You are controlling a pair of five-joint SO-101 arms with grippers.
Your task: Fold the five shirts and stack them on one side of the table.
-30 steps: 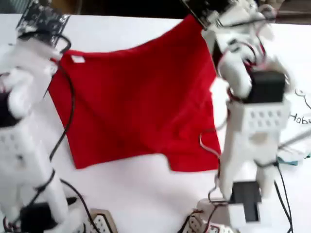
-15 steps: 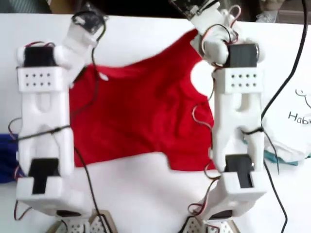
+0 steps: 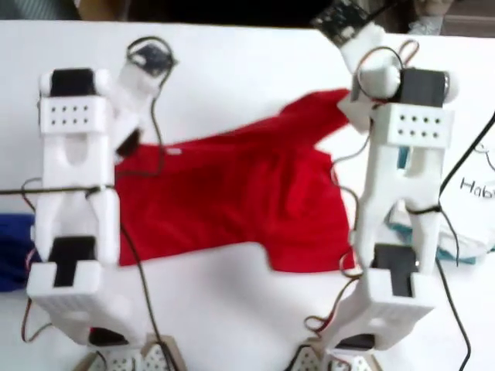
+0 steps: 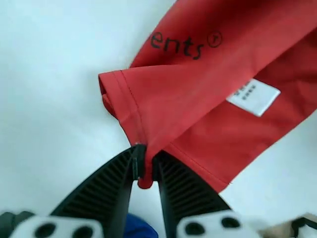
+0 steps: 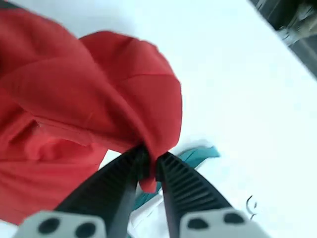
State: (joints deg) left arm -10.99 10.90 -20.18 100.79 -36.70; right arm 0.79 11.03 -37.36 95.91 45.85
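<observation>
A rumpled red fabric shirt [image 3: 232, 193], small white label [image 4: 252, 96] showing, lies stretched across the white worktop [image 3: 247, 77], left jaws and right jaws each clenched on an edge.

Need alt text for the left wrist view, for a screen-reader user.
The left gripper is shut on the hemmed edge of a red shirt, seen against a white table. The shirt shows a white label and dark print.

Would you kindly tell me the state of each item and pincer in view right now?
red shirt: lying rumpled, not yet neatly folded, pinched at two edges.
left pincer: shut on the red shirt.
right pincer: shut on the red shirt.
blue garment: partly hidden, fold unclear.
</observation>
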